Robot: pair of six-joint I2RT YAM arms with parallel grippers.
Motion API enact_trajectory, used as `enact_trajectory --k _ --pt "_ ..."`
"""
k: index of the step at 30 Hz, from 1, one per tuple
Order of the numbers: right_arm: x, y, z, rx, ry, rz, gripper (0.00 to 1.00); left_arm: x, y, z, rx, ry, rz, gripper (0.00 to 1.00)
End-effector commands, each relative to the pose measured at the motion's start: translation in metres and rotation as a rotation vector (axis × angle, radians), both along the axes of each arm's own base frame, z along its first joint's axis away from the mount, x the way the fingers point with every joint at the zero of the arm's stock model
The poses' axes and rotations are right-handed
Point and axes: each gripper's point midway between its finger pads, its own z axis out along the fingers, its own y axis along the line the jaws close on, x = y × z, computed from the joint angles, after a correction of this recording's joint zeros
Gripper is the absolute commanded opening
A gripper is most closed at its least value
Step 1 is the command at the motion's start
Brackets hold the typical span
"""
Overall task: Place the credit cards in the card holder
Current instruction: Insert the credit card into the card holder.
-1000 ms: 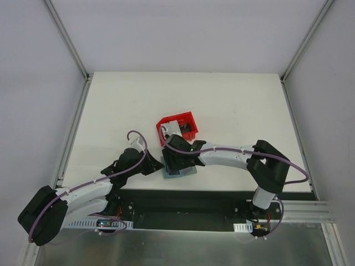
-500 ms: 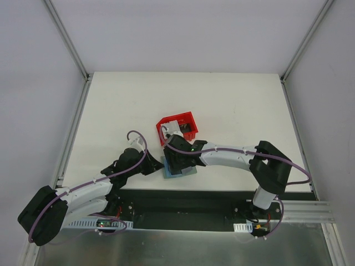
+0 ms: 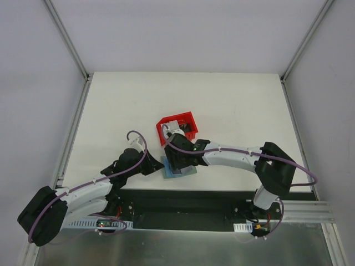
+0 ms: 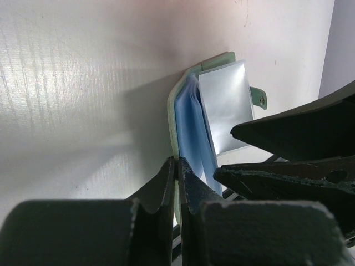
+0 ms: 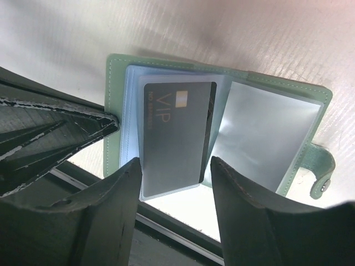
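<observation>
1. A white counter (image 3: 233, 105) fills the overhead view, with pale walls at 9, 12 and 3 o'clock.
2. The right arm (image 3: 233, 158), white with a purple cable, reaches from its base at 5 o'clock across towards the middle of the near edge.
3. The left arm (image 3: 83, 191) lies low from 7 o'clock and points towards the same spot.
4. A red bin (image 3: 176, 123) sits just beyond the two hands, at 12 o'clock from them. What it holds is too small to tell.
5. The right hand (image 5: 175, 163) hangs over the open card holder. Its two dark fingers are set a card's width apart, above a dark card, not holding it.
6. The left hand (image 4: 177, 166) is pinched fully closed on the card holder's green cover edge, at the holder's 9 o'clock side in the right wrist view.
7. The card holder (image 5: 113, 111) lies open and flat on the counter at the near edge, 6 o'clock from the bin. It has a pale green cover, blue-grey sleeves (image 4: 191, 133) and a shiny grey inner panel at 3 o'clock.
8. The dark card (image 5: 175, 111), marked VIP with a small gold chip, lies over the left-hand sleeves.
9. A green snap tab (image 5: 321, 172) juts from the holder's 4 o'clock corner.
</observation>
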Motion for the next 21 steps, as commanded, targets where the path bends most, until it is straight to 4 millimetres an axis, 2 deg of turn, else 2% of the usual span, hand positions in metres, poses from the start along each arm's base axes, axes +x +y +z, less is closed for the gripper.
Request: enact_trajectory --k 1,13,21 --pt "-0.002 0.010 0.016 0.063 -0.005 0.027 0.56 0.000 0.002 0.000 0.001 -0.011 0.009 0.00" --pt "0.010 -0.008 0.011 -0.054 -0.050 -0.020 0.54 0.001 0.002 0.000 0.003 -0.013 0.011 0.00" --pt "0.001 0.020 0.011 0.048 0.003 0.036 0.57 0.001 0.001 0.000 0.002 -0.010 0.007 0.00"
